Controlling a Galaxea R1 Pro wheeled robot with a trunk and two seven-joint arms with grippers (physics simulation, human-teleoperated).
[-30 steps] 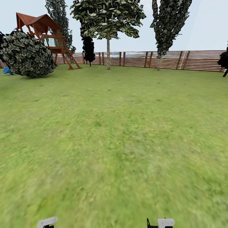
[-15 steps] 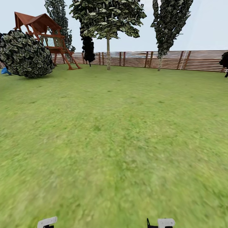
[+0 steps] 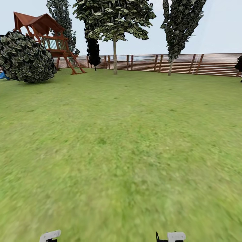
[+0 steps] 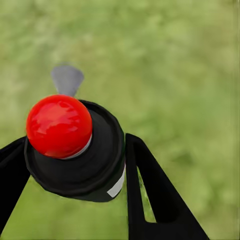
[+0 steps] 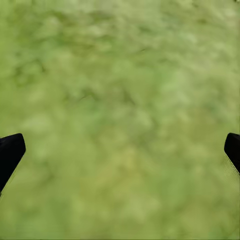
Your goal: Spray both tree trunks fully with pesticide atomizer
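**Atomizer in the left jaws, robot closing on the broad-crowned tree**

At the far left of the head view a rounded leafy bush [image 3: 27,57] sits in front of a red wooden play tower [image 3: 50,37]. Since a second ago both have slid slightly leftward and upward in that view while the fence [image 3: 201,64] has stayed at about the same height. That is the camera shifting, so the base appears to be rolling straight forward across the lawn [image 3: 121,151], not the things moving.

In the left wrist view the left gripper [image 4: 75,165] has its jaws clamped on the pesticide atomizer [image 4: 75,150], a black body with a red knob on top, held over grass. So the pick-up looks done.

Ahead, left of centre, stands a tree [image 3: 114,20] with a pale bare tree trunk [image 3: 115,57], near the fence and well apart from the robot. No spray cloud is visible; spraying probably needs a much closer approach.

The right gripper [image 5: 120,150] has its jaws spread wide, empty, over grass.
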